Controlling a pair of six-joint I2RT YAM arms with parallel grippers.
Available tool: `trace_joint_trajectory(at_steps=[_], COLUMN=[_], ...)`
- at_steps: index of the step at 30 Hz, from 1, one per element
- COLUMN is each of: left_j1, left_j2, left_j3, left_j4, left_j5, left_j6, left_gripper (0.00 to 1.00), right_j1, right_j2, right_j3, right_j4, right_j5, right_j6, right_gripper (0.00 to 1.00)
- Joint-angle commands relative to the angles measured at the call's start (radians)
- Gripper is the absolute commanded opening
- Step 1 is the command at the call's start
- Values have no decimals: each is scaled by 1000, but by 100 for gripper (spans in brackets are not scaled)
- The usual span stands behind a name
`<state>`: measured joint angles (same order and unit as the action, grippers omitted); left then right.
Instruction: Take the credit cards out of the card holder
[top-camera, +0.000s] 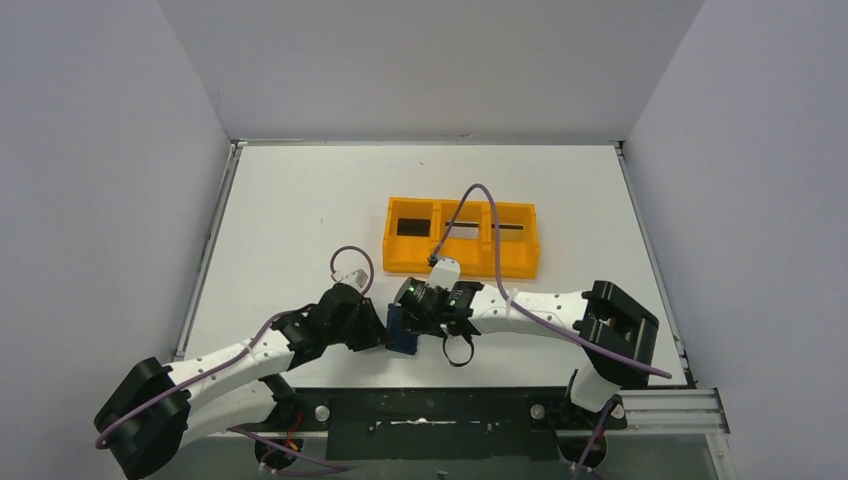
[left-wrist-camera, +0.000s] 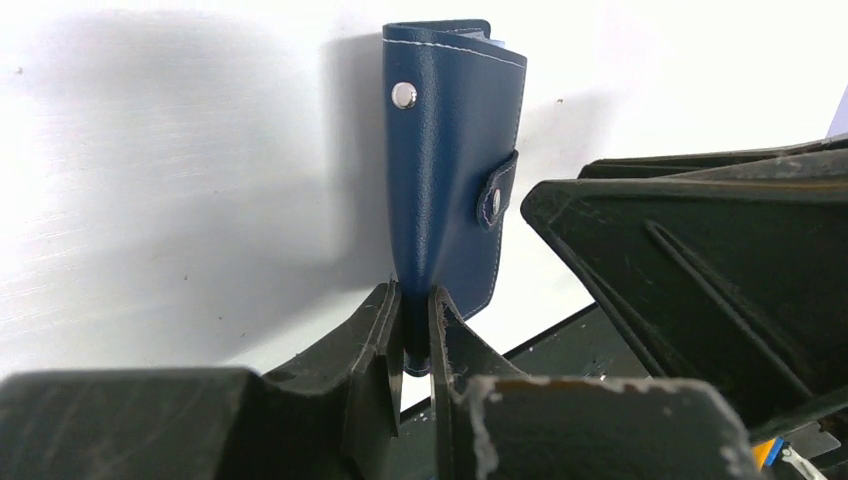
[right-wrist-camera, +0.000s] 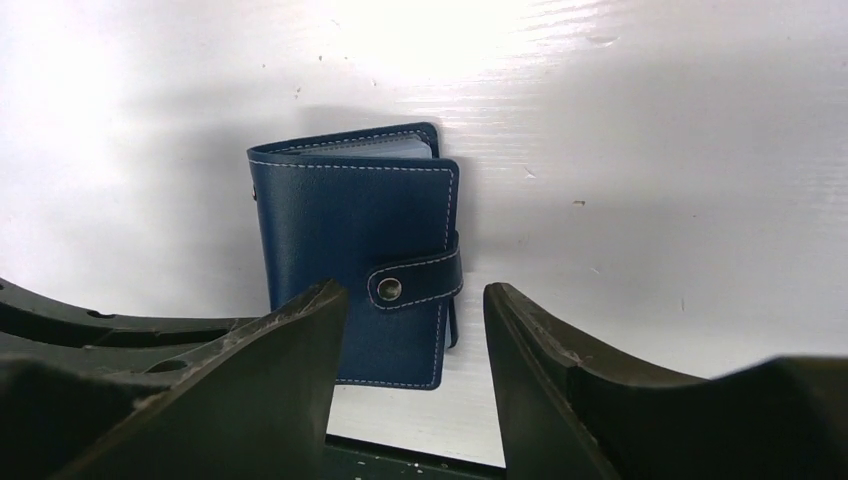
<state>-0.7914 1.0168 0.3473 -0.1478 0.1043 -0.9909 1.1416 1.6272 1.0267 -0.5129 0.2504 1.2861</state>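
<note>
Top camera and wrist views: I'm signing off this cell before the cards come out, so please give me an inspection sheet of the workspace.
Surface: white table, a few faint specks.
Job's things: blue wallet closed, strap snapped; pale card edges show at its far end; no card out.
Clutter: orange tray, three compartments, dark contents unclear.
Grippers: left gripper shut on the wallet's near edge; right gripper open, fingers either side of the strap.
Cables: purple cables along both arms; one arches over the tray.
Surroundings: pale walls on three sides.
</note>
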Motion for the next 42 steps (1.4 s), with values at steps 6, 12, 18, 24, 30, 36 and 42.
trace_joint_trajectory(at_steps=[6,12,18,24,30,36,42], left_j1=[-16,-26,-30,-31,-31,-29,-27], left_j2=[-3,3,-16,-39,-38,-29,-47], left_j3=[83,81,91,86,76,93,95], left_j4=[-22,-17,-36,-74,-86,-112,-175], left_j5=[-40,-41,-36,-61,-76,-124,-196], left_j6=[14,9,2,-3,-6,-19,-49], left_gripper=[0,0,0,0,0,0,0], right_j1=[13,19,11,9,4,-12,-48], right_j2=[22,50,68,93,70,-9,-105], right_j3=[61,79,29,30,-3,-69,-170], right_j4=[35,61,118,78,73,121,185], right_j5=[2,-22,-29,-30,-21,-25,-47], right_j6=[-94,-127,-95,-101,-103,-89,-72], right_gripper=[45,49,44,32,14,0,0])
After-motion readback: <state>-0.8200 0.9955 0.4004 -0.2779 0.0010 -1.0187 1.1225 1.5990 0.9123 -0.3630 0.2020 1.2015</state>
